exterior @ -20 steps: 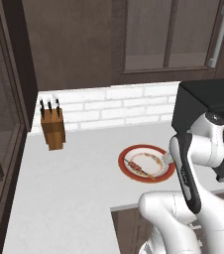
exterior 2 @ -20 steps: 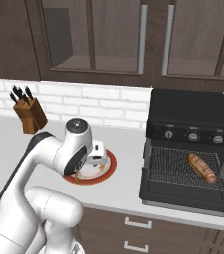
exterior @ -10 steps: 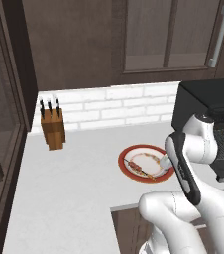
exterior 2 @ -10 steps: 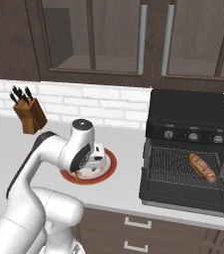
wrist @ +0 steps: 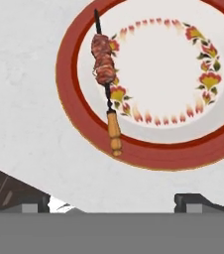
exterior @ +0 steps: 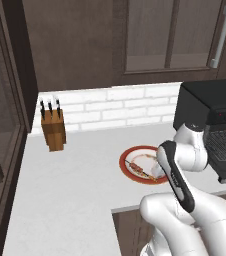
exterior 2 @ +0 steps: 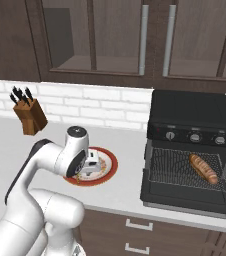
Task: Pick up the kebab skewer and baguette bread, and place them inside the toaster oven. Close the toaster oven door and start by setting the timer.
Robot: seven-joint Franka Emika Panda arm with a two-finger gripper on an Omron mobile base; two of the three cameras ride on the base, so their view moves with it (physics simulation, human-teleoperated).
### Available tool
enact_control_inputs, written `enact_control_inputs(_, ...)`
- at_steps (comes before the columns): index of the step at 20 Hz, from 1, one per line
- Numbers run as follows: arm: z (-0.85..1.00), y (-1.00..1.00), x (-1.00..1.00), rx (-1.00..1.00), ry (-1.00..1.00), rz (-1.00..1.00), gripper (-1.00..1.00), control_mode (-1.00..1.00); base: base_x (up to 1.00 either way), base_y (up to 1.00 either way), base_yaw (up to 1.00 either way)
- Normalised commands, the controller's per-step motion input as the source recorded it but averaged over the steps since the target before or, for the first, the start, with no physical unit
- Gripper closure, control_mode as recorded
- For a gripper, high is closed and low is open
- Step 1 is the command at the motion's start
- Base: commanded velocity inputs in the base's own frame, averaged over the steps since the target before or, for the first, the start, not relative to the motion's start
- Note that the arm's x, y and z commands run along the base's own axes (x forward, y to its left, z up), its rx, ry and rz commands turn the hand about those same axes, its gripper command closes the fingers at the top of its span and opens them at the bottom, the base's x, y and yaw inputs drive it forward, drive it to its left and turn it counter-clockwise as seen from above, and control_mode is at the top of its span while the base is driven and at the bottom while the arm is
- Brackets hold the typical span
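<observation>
Now your open fingers (wrist: 116, 201) hover over the plate (wrist: 74, 114), so the skewer (wrist: 105, 74) lies ready; bread (exterior 2: 203, 168) already sits in the oven (exterior 2: 190, 150).

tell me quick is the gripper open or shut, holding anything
Gripper: open, holding nothing, above the plate with the kebab skewer on it.

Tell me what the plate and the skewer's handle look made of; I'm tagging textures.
Plate: likely glazed ceramic, smooth white with a red rim and painted flowers. Kebab skewer handle: seemingly turned wood, tan and ridged, on a thin dark rod that could be metal.
</observation>
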Motion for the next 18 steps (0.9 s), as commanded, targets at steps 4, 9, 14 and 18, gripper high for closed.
enact_control_inputs(4, -0.11, 0.10, 0.21, 0.00, 0.09, 0.05, -1.00, -1.00, 0.00, 0.00, 0.00)
enact_control_inputs(9, -0.22, 0.19, 0.30, 0.00, 0.12, 0.06, -1.00, -1.00, 0.00, 0.00, 0.00)
enact_control_inputs(14, -0.13, 0.17, 0.36, 0.00, 0.08, 0.05, -1.00, -1.00, 0.00, 0.00, 0.00)
enact_control_inputs(18, -0.23, 0.03, 0.17, 0.00, 0.15, 0.04, -1.00, -1.00, 0.00, 0.00, 0.00)
